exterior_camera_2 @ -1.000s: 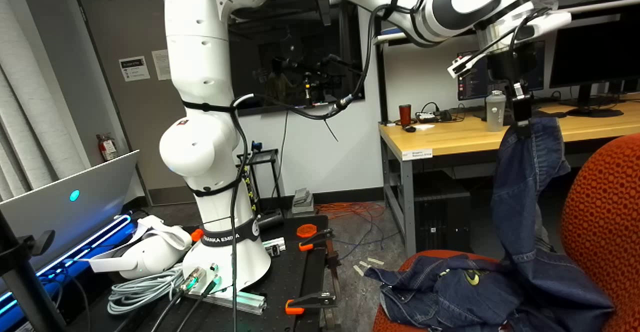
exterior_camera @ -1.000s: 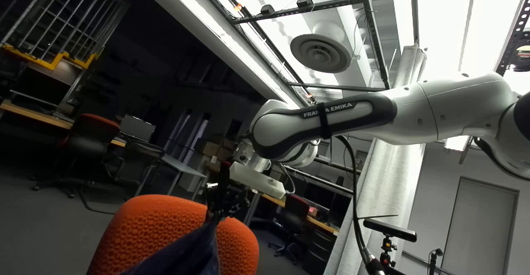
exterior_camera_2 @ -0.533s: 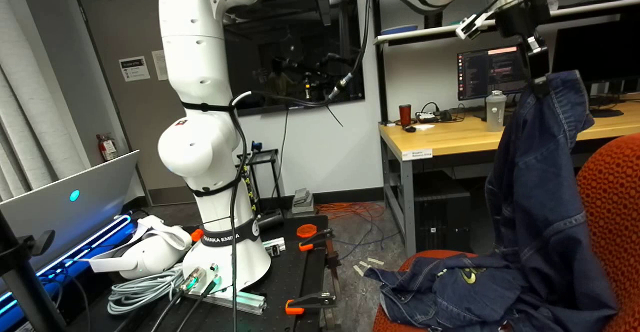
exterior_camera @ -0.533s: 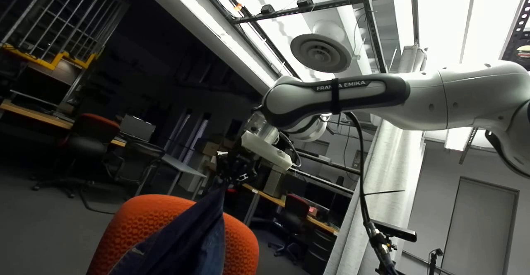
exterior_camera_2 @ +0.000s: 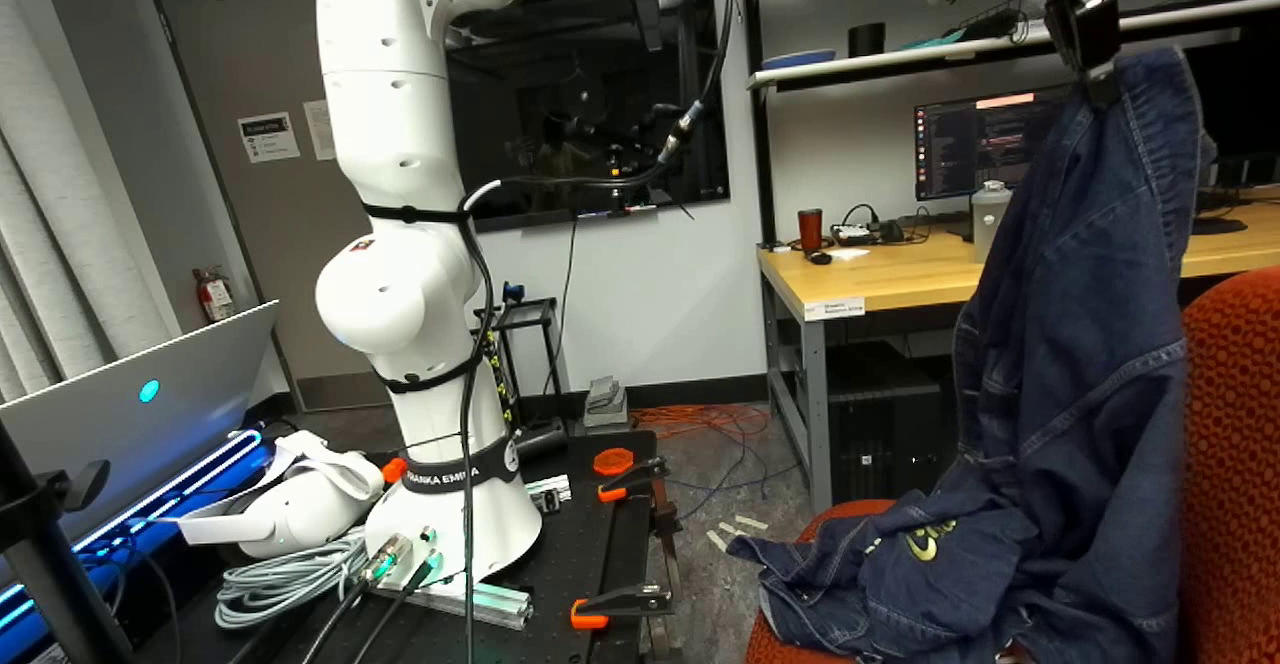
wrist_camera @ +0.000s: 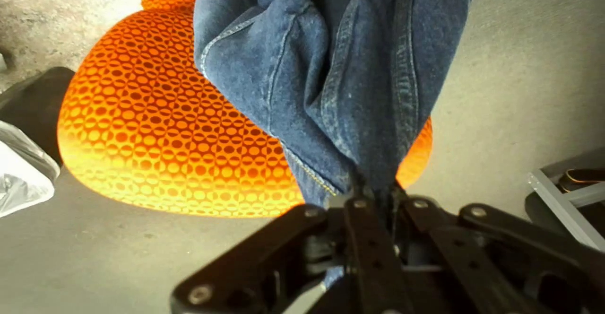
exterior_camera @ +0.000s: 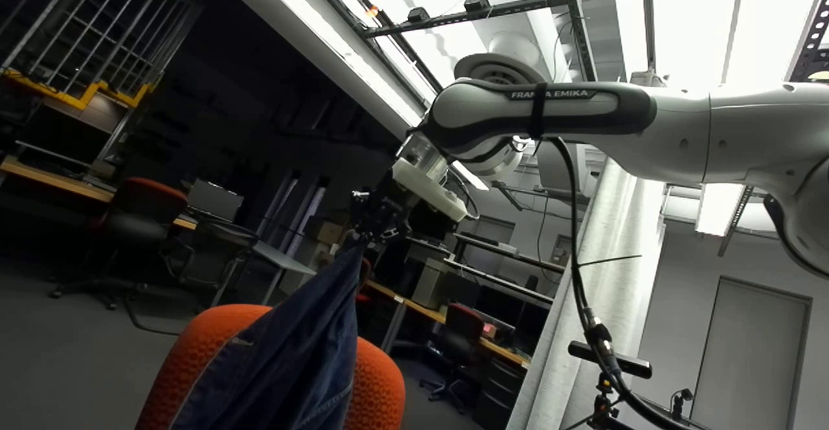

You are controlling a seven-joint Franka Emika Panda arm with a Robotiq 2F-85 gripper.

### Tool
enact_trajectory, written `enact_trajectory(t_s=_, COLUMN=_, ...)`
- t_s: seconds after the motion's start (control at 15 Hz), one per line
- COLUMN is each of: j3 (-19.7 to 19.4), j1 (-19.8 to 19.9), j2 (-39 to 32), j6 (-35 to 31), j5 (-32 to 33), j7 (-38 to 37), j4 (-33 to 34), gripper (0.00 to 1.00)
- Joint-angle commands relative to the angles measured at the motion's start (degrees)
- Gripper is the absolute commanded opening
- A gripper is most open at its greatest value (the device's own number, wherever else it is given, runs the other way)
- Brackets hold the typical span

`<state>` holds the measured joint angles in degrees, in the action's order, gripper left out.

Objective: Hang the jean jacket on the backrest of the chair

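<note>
Pinched jacket [exterior_camera_2: 1080, 324], logo [exterior_camera_2: 922, 547] only in an exterior view

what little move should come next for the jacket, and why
I'd probably ease the hand over the top of the backrest: it grips the jean jacket above that level in both exterior views, while the lower part lies bunched on the seat, so the cloth could then drape over.

"FRANKA EMIKA" runs along the robot arm [exterior_camera: 602, 119] — a strap [exterior_camera: 539, 110] covers the K — and again, crossed by a cable [exterior_camera_2: 468, 534], round its base [exterior_camera_2: 437, 481]. A yellow tick logo [exterior_camera_2: 924, 548] marks the jean jacket [exterior_camera_2: 1080, 374]; door notice [exterior_camera_2: 268, 137] and desk label [exterior_camera_2: 835, 309] are unreadable.
</note>
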<state>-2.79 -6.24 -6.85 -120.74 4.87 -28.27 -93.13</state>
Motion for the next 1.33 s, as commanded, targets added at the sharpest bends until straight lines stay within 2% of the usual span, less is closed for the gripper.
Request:
enact_trajectory(t_s=0.0, j3=1.2, j1=1.3, j2=-1.2, j6=5.0, j5=-1.0, j7=1.5, j4=8.4, gripper=0.02)
enact_trajectory(t_s=0.27, j3=1.1, j1=1.5, j2=-2.3, j6=9.3, j5=-1.5, j7=1.4, j4=15.9, gripper=0.02)
enact_trajectory(t_s=0.8, j3=0.1, j1=3.3, j2=-7.9, j6=18.9, j5=-2.6, j7=-0.6, j4=35.5, gripper=0.02)
enact_trajectory(t_s=1.27, j3=-3.4, j1=5.4, j2=-20.6, j6=17.0, j5=-1.3, j7=-16.0, j4=49.5, gripper=0.02)
